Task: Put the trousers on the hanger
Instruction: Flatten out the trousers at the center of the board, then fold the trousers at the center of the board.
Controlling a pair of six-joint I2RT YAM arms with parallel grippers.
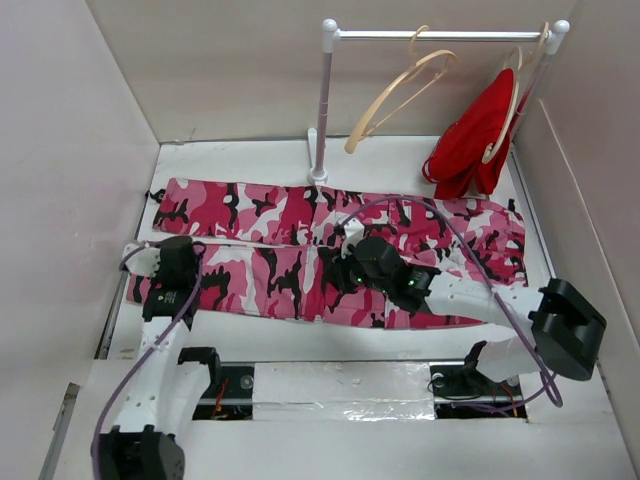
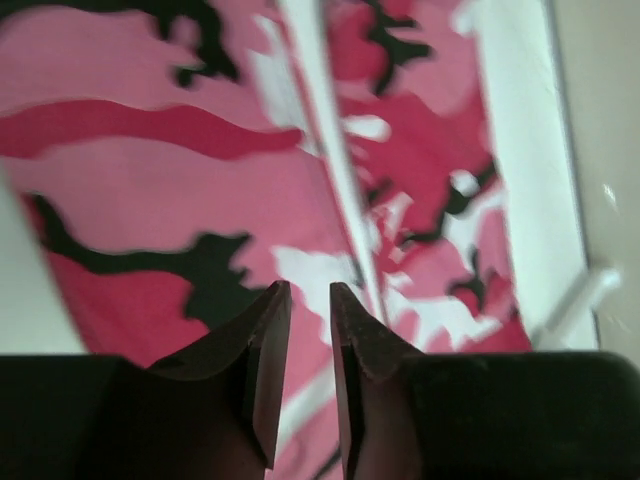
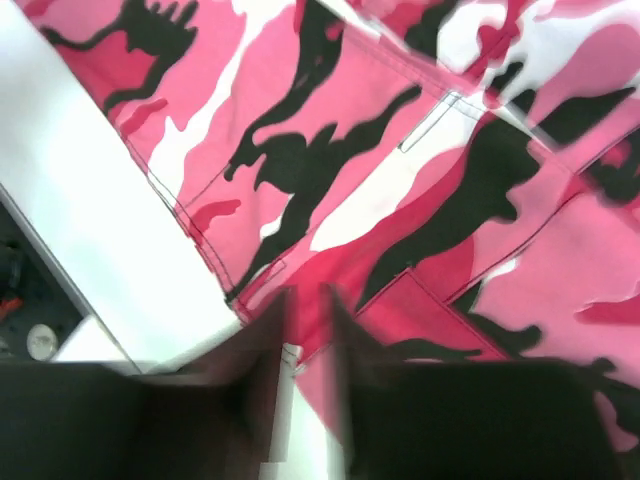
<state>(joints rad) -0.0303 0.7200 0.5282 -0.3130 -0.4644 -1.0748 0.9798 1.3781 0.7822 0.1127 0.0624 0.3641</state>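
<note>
Nearest, the left arm is seen rising from its base at the desk's (image 1: 250, 160) near edge and reaching forward, its wrist bent down over the left end of the near leg of the trousers (image 1: 280, 215). The left end effector (image 2: 310, 290) is held well above the cloth, its fingers parted by a narrow gap with nothing between them. The right arm is folded out to the right at its elbow, and its forearm is stretched leftward across the near leg toward the middle of the garment. The right end effector (image 3: 308, 300) is blurred, its fingers are closed, and nothing is gripped. The trousers are laid flat across the desk, both legs side by side, in pink, red, white and black camouflage print. Farther back, the hanger (image 1: 436, 60) is hung bare on the rail (image 1: 440, 35), beside a red garment (image 1: 470, 145).
</note>
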